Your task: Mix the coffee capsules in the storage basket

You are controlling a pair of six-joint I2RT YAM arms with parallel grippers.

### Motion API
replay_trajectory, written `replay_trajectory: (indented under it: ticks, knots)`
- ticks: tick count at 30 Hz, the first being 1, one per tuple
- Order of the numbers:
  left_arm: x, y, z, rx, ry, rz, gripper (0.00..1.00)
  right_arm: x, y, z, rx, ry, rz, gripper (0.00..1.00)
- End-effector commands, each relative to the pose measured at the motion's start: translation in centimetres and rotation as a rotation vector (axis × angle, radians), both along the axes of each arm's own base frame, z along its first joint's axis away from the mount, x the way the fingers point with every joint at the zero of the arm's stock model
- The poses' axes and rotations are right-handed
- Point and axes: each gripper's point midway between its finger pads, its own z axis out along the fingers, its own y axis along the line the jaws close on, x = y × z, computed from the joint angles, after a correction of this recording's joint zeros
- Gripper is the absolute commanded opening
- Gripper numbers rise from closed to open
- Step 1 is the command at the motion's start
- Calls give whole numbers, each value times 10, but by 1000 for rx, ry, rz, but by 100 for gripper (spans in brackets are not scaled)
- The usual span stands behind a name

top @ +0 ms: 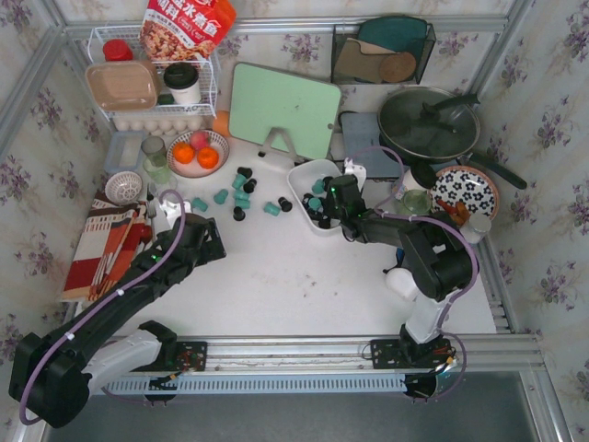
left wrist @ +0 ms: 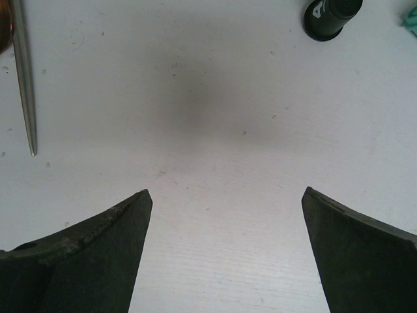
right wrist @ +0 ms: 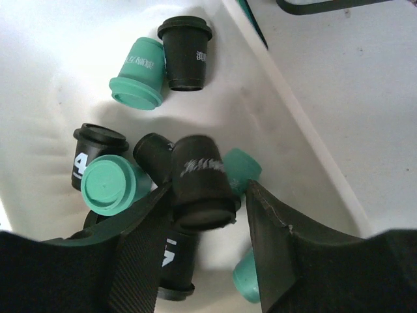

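Right hand (right wrist: 207,195) half-open round a black tapered capsule (right wrist: 195,173) over the white plastic basket (top: 299,180), grip unclear. Left hand (left wrist: 226,190) wide, empty. At its nine o'clock, teal and black capsules (top: 242,197) wait outside.

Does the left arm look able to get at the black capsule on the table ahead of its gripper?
Probably yes: the left gripper is open over bare table, and nothing lies between it and the black capsule.
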Motion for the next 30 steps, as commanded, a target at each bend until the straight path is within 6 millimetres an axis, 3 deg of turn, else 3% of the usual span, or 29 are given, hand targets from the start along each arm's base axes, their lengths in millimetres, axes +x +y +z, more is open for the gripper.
replay_trajectory:
  ticks: [1, 6, 11, 18, 20, 30]
  knots:
    - [0, 1, 1, 1, 0, 6, 100, -5, 5, -14, 26, 59, 23, 57]
    - [0, 1, 1, 2, 0, 7, 100, -3, 12, -7, 57, 49, 56, 64]
    - [0, 1, 1, 3, 0, 8, 100, -1, 16, 13, 69, 15, 78, 72]
    - [1, 1, 1, 4, 0, 6, 100, 1, 19, 70, 88, -90, 115, 82]
    - [1, 1, 1, 3, 0, 5, 100, 1, 16, 86, 76, -117, 116, 98]
    - [2, 0, -2, 9, 11, 2, 100, -9, -16, 166, -50, -256, 64, 100]
